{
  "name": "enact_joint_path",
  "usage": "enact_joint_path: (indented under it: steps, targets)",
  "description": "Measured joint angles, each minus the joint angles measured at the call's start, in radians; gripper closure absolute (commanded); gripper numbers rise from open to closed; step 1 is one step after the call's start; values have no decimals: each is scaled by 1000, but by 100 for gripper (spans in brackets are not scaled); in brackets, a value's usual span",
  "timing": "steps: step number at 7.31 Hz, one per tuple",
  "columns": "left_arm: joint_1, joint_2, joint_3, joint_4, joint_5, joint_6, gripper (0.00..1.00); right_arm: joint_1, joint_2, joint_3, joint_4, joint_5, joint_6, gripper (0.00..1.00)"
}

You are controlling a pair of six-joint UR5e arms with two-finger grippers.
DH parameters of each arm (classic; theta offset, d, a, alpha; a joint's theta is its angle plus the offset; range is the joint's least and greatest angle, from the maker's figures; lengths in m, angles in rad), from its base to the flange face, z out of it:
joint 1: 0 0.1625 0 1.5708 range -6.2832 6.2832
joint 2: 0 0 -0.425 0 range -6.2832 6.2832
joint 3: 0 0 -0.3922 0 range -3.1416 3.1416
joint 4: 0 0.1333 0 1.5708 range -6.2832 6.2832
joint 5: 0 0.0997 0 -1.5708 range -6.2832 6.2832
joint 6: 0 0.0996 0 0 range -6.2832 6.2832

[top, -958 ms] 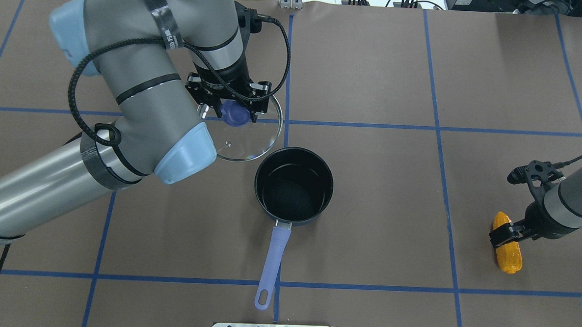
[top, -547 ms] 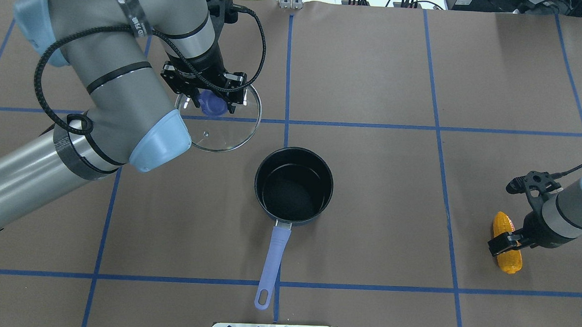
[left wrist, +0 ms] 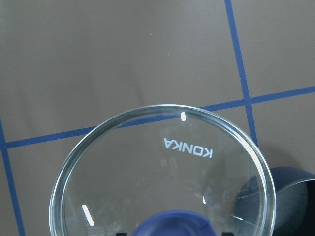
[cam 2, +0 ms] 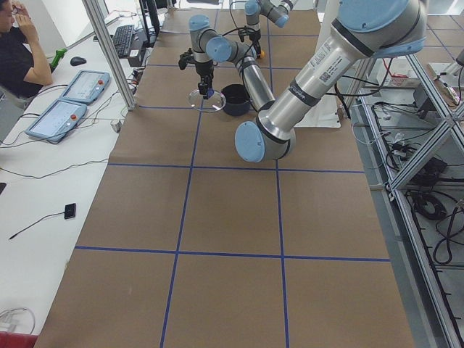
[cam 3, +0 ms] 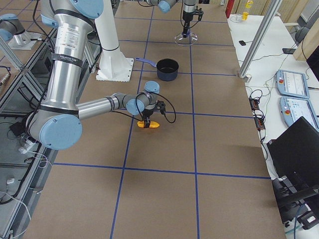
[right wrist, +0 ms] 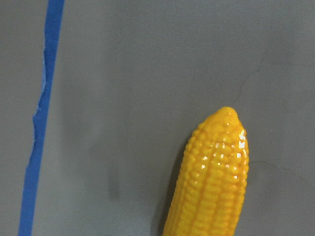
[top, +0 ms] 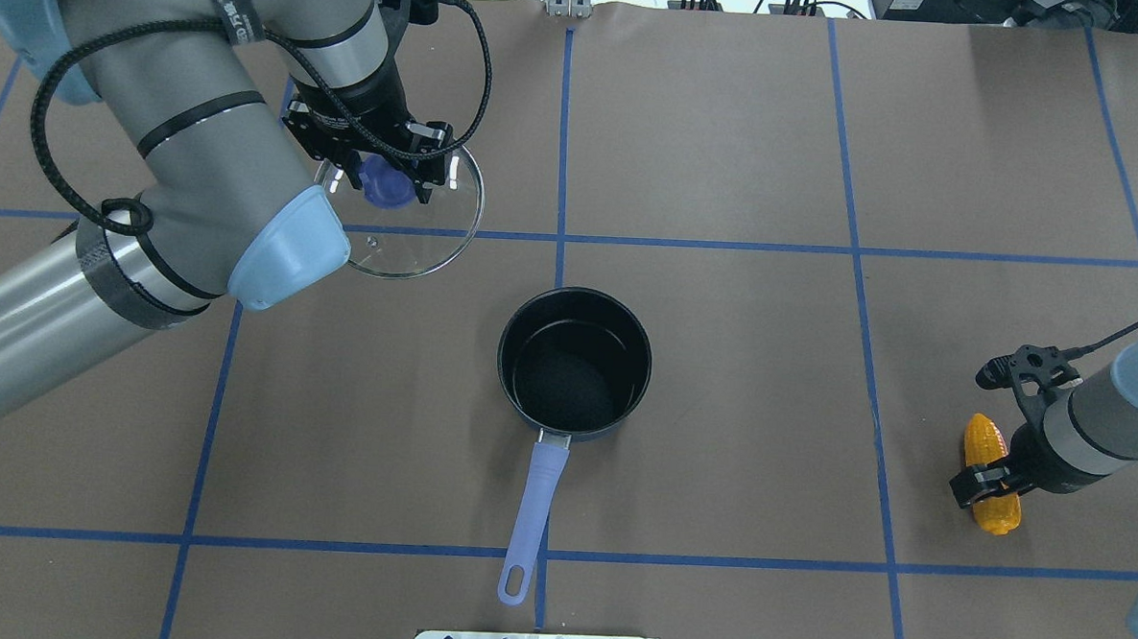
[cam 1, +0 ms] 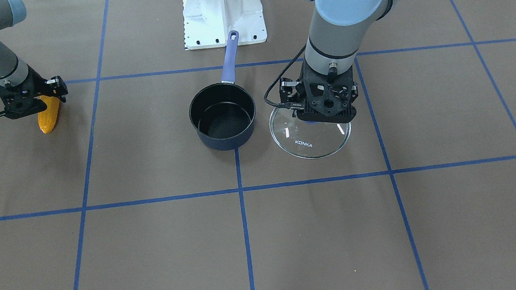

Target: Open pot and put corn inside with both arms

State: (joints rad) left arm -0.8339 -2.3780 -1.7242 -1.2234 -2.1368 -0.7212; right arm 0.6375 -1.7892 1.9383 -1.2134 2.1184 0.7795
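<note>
The dark navy pot stands open at mid-table, its purple handle pointing toward the robot; it also shows in the front view. My left gripper is shut on the blue knob of the glass KONKA lid and holds it left of and beyond the pot. The lid fills the left wrist view. The orange-yellow corn lies on the table at the far right. My right gripper is open, low over the corn's middle. The right wrist view shows the corn's tip close below.
The table is brown paper with blue tape grid lines. The white robot base plate sits just behind the end of the pot handle. An operator's desk with pendants runs along the far table edge.
My left arm has carried the lid left and away from the pot. My right gripper has shifted slightly lower over the corn. The pot and the corn have not moved.
</note>
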Motion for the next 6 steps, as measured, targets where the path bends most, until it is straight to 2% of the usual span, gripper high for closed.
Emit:
enact_joint_path:
  steps: [1, 4, 6]
  targets:
    - [-8, 8, -1, 1, 0, 15, 42, 0, 1, 2, 0, 0, -2, 75]
    - [-21, 32, -5, 0, 0, 57, 42, 3, 8, 18, -4, 14, -8, 76]
    - [-30, 91, -24, -3, -1, 122, 42, 52, 73, 32, -38, 60, -9, 77]
